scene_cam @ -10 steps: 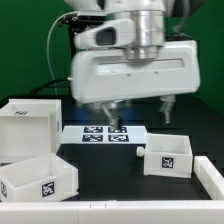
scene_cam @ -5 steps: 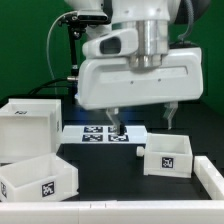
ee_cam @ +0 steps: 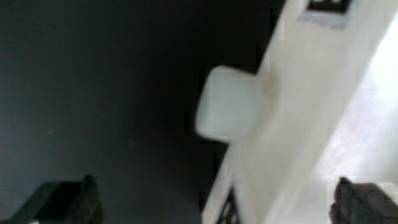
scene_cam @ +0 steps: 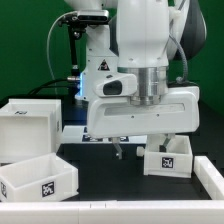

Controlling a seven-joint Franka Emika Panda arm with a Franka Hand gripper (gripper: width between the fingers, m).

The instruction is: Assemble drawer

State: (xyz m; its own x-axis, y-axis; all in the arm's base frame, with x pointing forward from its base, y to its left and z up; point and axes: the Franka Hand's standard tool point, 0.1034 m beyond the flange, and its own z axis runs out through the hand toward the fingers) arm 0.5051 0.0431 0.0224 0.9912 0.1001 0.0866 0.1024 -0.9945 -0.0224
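Since every part lies loose and apart on the black table [scene_cam: 110,185], the assembly looks barely begun. Nothing has been slid into the drawer casing [scene_cam: 28,128], which stands at the exterior view's left with its open side seemingly upward. One small tray [scene_cam: 166,160] sits toward the exterior view's right, its tag facing the camera, and a second tray [scene_cam: 40,178] rests in front of the casing, near that view's lower left corner. The gripper [scene_cam: 142,148] hangs low over the table astride the small tray's left wall, jaws spread wide and holding nothing. In the wrist view its dark fingers [ee_cam: 63,200] stand far apart above a white part with a rounded tab, probably that tray, though this cannot be told for sure. The marker board [scene_cam: 72,130] is mostly hidden behind the hand. Judged from this, a first grasp is being lined up; each tray remains to be picked up and slid into the casing.
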